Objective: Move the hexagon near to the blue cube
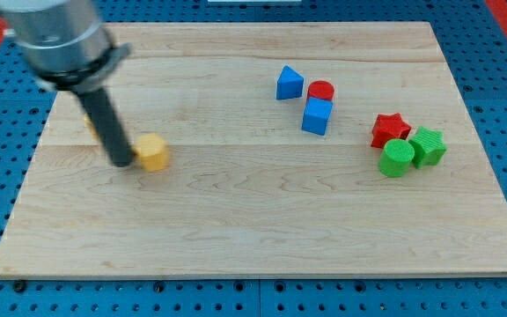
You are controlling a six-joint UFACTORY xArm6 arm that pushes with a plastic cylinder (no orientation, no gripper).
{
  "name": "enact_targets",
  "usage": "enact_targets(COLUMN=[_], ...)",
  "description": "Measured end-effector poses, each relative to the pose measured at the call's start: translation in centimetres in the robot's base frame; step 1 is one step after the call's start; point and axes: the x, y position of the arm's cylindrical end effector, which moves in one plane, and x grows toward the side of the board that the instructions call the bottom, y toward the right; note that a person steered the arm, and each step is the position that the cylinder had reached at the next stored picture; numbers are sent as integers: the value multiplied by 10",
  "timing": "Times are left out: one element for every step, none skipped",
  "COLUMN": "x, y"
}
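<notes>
The yellow hexagon block (153,152) lies on the wooden board (262,220) at the view's left. My tip (123,162) is right beside it on its left, touching or nearly touching it. The blue cube (317,115) sits right of the board's middle toward the view's top, far to the right of the hexagon. A red cylinder (321,90) touches the cube's top side. A blue triangular block (290,84) sits just left of the red cylinder.
A red star (389,129), a green cylinder (397,158) and a green star-like block (428,146) cluster at the view's right. A bit of another yellow block (91,126) shows behind the rod. The board rests on a blue pegboard surface.
</notes>
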Motion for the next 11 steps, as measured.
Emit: enact_targets(x=[-1, -1, -3, -19, -26, -13, -10, -28, -37, -36, -22], y=[67, 57, 50, 80, 110, 103, 109, 130, 140, 126, 61])
